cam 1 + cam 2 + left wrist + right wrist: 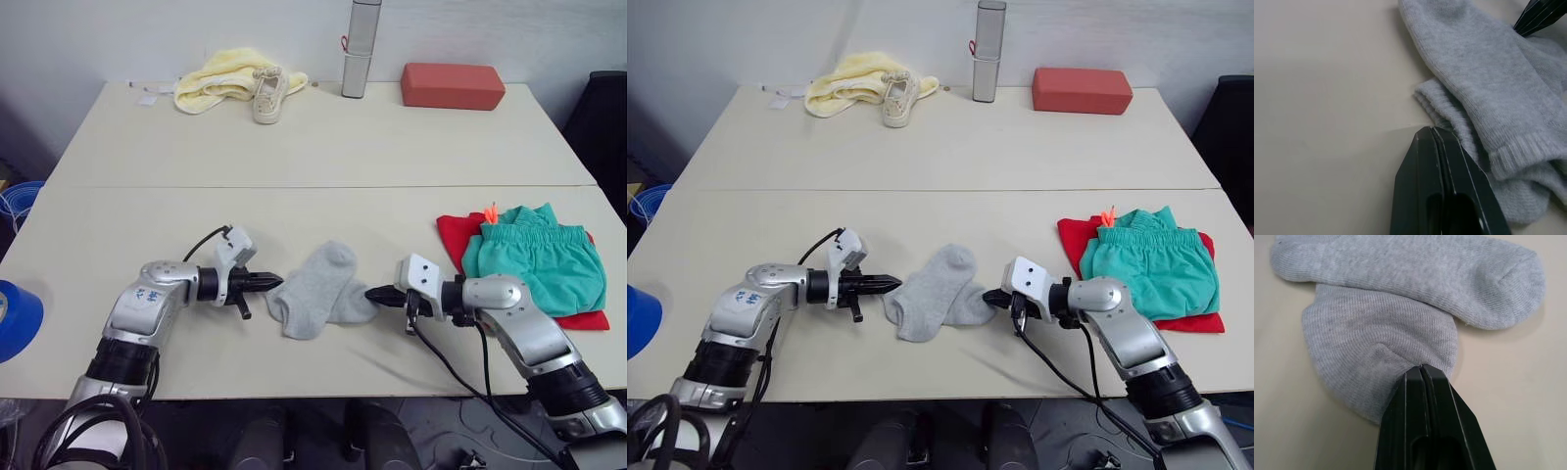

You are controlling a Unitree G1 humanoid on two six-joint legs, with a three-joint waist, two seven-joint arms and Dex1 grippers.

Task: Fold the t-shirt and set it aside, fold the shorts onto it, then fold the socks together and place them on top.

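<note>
Closed left hand (277,280) and right hand (372,293) flank the socks (318,290) mid-table.

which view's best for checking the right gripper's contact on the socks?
Right wrist view: the right gripper, jaws shut, meets the edge of the socks at close range. The eye views show that contact small, with the socks whole between both grippers. The left wrist view catches it only at a corner.

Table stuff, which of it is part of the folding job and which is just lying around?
Part of the job:
socks, near edge, between the two tools
shorts, folded on the t-shirt
t-shirt, at the right

Lying around:
yellow cloth
sneaker, against the cloth
grey cylinder
red block
</note>
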